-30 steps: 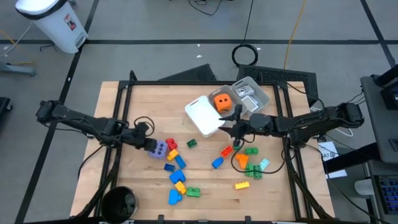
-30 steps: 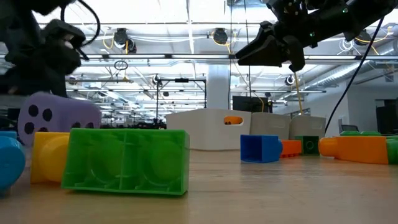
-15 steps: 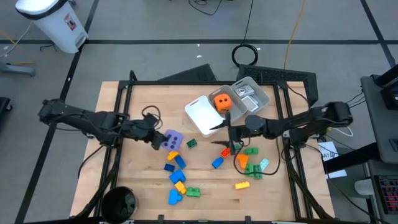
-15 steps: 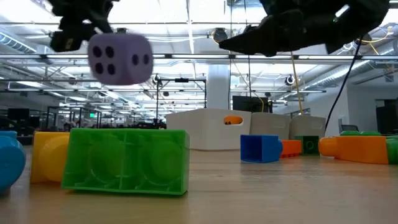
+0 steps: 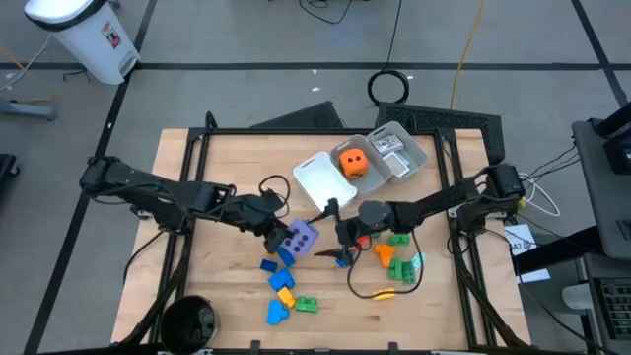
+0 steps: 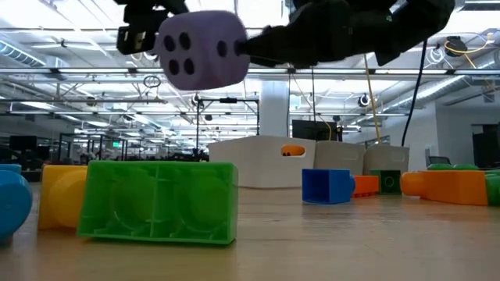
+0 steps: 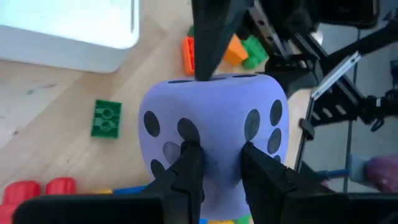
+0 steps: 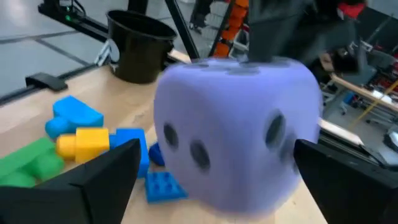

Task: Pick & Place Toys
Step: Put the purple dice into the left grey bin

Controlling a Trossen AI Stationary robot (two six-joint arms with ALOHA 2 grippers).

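Purple die (image 5: pixel 300 237): held up off the table near its middle, at about 7 o'clock from the white tray (image 5: pixel 320 183); a cube, so no long axis; in the low view its four-dot face (image 6: pixel 181 53) is turned toward the camera.
Left gripper (image 5: pixel 283 235): reaches in from 9 o'clock; fingers (image 7: pixel 186 163) clamped on the purple die, pressed against a dotted face in the left wrist view.
Right gripper (image 5: pixel 333 229): reaches in from 3 o'clock, just beside the purple die on its 3 o'clock side; fingers (image 8: pixel 99 177) spread wide with the die between them; whether they touch it cannot be told.
Orange die (image 5: pixel 352 162): sits inside the grey bin at the 2 o'clock edge of the white tray.
Bricks, 6 o'clock of the purple die: blue brick (image 5: pixel 267 264), yellow brick (image 5: pixel 284 294), green brick (image 5: pixel 307 305) lying flat on the table.
Bricks, under the right arm: red brick (image 5: pixel 362 240), orange brick (image 5: pixel 382 254), green ones (image 5: pixel 398 239), a yellow one (image 5: pixel 383 293) farther toward 6 o'clock.
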